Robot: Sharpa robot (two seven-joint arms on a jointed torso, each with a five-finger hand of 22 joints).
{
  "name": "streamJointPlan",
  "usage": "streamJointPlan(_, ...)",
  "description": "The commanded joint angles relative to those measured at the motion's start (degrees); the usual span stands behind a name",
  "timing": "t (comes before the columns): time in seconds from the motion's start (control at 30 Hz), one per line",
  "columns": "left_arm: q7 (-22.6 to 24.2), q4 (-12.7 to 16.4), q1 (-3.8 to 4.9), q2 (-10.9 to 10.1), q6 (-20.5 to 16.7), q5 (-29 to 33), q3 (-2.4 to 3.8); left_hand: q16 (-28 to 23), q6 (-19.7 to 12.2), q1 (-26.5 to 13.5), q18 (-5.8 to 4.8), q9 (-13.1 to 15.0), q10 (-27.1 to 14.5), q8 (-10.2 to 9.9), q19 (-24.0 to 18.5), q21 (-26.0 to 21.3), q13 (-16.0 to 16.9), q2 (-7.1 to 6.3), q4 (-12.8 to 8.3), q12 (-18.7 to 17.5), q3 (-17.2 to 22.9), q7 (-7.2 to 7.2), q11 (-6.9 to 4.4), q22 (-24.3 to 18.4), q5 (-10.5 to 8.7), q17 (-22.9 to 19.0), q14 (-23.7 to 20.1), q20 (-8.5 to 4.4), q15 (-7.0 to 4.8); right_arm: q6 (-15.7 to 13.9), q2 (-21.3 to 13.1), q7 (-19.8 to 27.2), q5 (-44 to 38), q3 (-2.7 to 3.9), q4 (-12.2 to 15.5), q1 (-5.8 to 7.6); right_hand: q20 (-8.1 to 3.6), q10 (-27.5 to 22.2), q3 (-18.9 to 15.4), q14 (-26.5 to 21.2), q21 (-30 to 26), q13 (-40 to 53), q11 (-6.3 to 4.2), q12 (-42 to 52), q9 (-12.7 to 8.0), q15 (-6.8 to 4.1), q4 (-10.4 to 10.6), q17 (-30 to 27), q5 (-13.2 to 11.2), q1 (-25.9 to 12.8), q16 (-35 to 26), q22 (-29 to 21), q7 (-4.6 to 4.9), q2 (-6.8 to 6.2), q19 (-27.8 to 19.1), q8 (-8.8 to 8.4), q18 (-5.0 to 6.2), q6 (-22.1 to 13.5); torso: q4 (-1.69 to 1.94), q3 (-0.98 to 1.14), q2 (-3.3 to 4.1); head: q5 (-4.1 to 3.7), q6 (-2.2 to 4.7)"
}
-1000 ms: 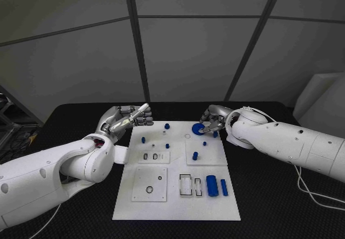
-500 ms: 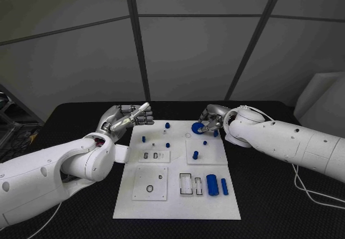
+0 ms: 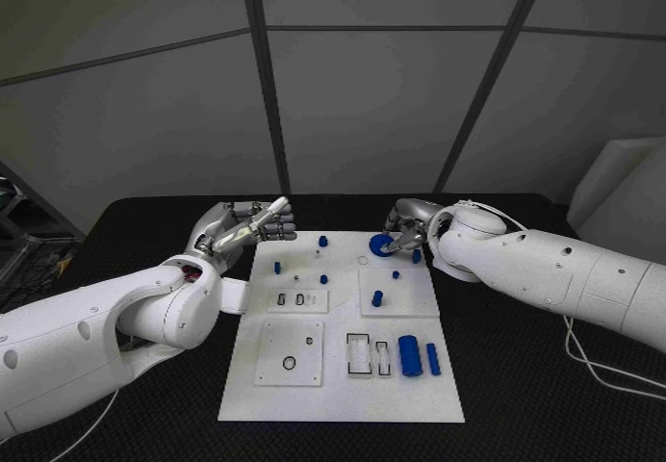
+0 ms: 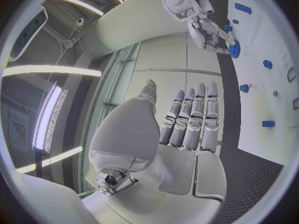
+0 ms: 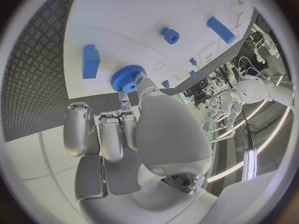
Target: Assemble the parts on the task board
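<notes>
Gripping the blue gear (image 3: 380, 247) at the far edge of the board (image 3: 340, 404), the right hand (image 3: 407, 234) closes its fingertips on the wheel's toothed rim, as the right wrist view shows, with the gear (image 5: 127, 78) lying flat against the white surface just beyond the fingers (image 5: 132, 107). The gear's axis stands upright from the board, so its flat face lies parallel to the plate, and the hand comes at it from the far right corner. Whether the gear is already seated on a post or only resting there cannot be told.

The relation that matters next is this: the gear lies directly under the right hand's fingertips, at the board's far right, while the left hand (image 3: 250, 227) is well apart from it, near the far left corner and off the board. The left hand holds nothing; its fingers lie straight and side by side in the left wrist view (image 4: 187, 119), with the gear (image 4: 234, 49) seen across the board. So the right hand is clearly the nearer one, and any pressing or turning of the gear would probably fall to it, likely downward along the upright axis.

Nearer the robot, a thick blue cylinder (image 3: 408, 357) and a thinner pin (image 3: 432, 360) lie side by side on the board, their long axes running away from the robot, untouched.
</notes>
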Motion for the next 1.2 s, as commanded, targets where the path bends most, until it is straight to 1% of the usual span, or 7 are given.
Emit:
streamJointPlan(0.03, 0.10, 0.03, 0.08, -0.01, 0.74, -0.37, 0.05, -0.44, 0.12, -0.29, -1.10, -0.01, 0.01, -0.31, 0.10, -0.04, 0.00, 0.43, 0.11, -0.26, -0.38, 0.33, 0.09, -0.09, -0.25, 0.09, -0.01, 0.14, 0.31, -2.05, 0.03, -1.21, -4.78, -0.19, 0.40, -0.18, -0.19, 3.25, 1.02, 5.10, 0.58, 10.56, -0.82, 0.78, 0.31, -0.52, -0.27, 10.93, -0.29, 0.37, 0.35, 0.78, -0.52, 0.80, 0.88, 0.35, -0.93, 1.52, -0.01, 0.01, -0.01, 0.01, -0.01)
streamJointPlan(0.4, -0.03, -0.06, 0.08, -0.09, 0.80, -0.37, 0.05, -0.46, 0.12, -0.31, -1.10, -0.01, 0.01, -0.32, 0.09, -0.04, 0.00, 0.46, 0.12, -0.27, -0.39, 0.33, 0.09, -0.09, -0.25, 0.10, 0.00, 0.14, 0.31, -7.85, -0.88, -1.07, -7.24, -0.18, 4.01, -0.24, -0.85, 4.12, 2.93, 5.20, 1.29, 11.93, -1.42, 1.78, 0.26, -1.15, -0.82, 11.42, 0.04, 0.46, 0.50, 2.39, -1.15, 0.63, 1.92, 0.01, -1.27, 3.41, 0.00, 0.04, -0.03, 0.22, 0.00)
streamJointPlan(0.63, -0.10, -0.01, 0.08, -0.18, 0.79, -0.37, 0.05, -0.46, 0.12, -0.31, -1.10, -0.01, 0.01, -0.32, 0.09, -0.04, 0.00, 0.46, 0.12, -0.27, -0.39, 0.33, 0.09, -0.09, -0.25, 0.10, 0.00, 0.14, 0.31, -9.68, -1.72, -1.50, -7.52, -0.16, 8.26, -0.23, -0.93, 4.15, 3.17, 5.21, 1.41, 11.98, -1.46, 1.81, 0.21, -1.20, -0.81, 11.47, 0.21, 0.21, 0.51, 2.66, -1.17, 0.41, 2.09, -0.19, -1.33, 3.55, -0.02, -0.02, -0.01, 0.24, 0.14)
streamJointPlan(0.77, -0.14, 0.00, 0.08, -0.18, 0.81, -0.37, 0.05, -0.48, 0.11, -0.33, -1.10, -0.01, 0.00, -0.35, 0.08, -0.04, 0.00, 0.47, 0.14, -0.29, -0.41, 0.35, 0.10, -0.10, -0.26, 0.11, 0.00, 0.14, 0.31, -10.11, -0.93, -1.80, -8.52, -0.16, 9.85, -0.22, -0.96, 4.18, 3.30, 5.22, 1.47, 12.03, -1.47, 1.83, 0.19, -1.22, -0.77, 11.51, 0.26, 0.04, 0.53, 2.80, -1.18, 0.31, 2.18, -0.30, -1.36, 3.65, 0.09, 0.02, -0.01, 0.36, 0.29)
streamJointPlan(0.93, -0.17, 0.00, 0.08, -0.13, 0.85, -0.37, 0.05, -0.48, 0.11, -0.33, -1.10, -0.01, 0.00, -0.35, 0.08, -0.04, 0.00, 0.47, 0.14, -0.29, -0.41, 0.35, 0.10, -0.10, -0.26, 0.11, 0.00, 0.14, 0.31, -10.35, 1.79, -2.14, -10.12, -0.18, 9.78, -0.21, -0.98, 4.18, 3.39, 5.22, 1.49, 12.02, -1.47, 1.82, 0.16, -1.23, -0.74, 11.50, 0.30, -0.07, 0.53, 2.84, -1.18, 0.24, 2.20, -0.40, -1.37, 3.66, 0.19, -0.02, 0.03, 0.51, 0.35)
streamJointPlan(1.07, -0.18, -0.03, 0.08, -0.03, 0.89, -0.37, 0.05, -0.48, 0.11, -0.33, -1.10, -0.01, 0.00, -0.35, 0.08, -0.04, 0.00, 0.47, 0.14, -0.29, -0.41, 0.35, 0.10, -0.10, -0.26, 0.11, 0.00, 0.14, 0.31, -10.27, 4.24, -2.31, -11.07, -0.23, 8.68, -0.21, -1.00, 4.17, 3.49, 5.22, 1.51, 12.00, -1.47, 1.80, 0.13, -1.24, -0.71, 11.50, 0.31, -0.20, 0.52, 2.90, -1.17, 0.18, 2.23, -0.51, -1.38, 3.67, 0.22, -0.05, 0.03, 0.76, 0.30)
streamJointPlan(1.2, -0.18, -0.10, 0.09, 0.09, 0.91, -0.37, 0.05, -0.48, 0.11, -0.33, -1.10, -0.01, 0.00, -0.35, 0.08, -0.04, 0.00, 0.47, 0.14, -0.29, -0.41, 0.35, 0.10, -0.10, -0.26, 0.11, 0.00, 0.14, 0.31, -10.15, 6.20, -2.29, -11.48, -0.59, 7.36, -0.22, -1.01, 4.16, 3.61, 5.21, 1.54, 11.99, -1.47, 1.79, 0.10, -1.24, -0.67, 11.46, 0.30, -0.33, 0.51, 2.97, -1.16, 0.15, 2.28, -0.63, -1.39, 3.67, 0.12, 0.00, 0.08, 0.90, 0.27)
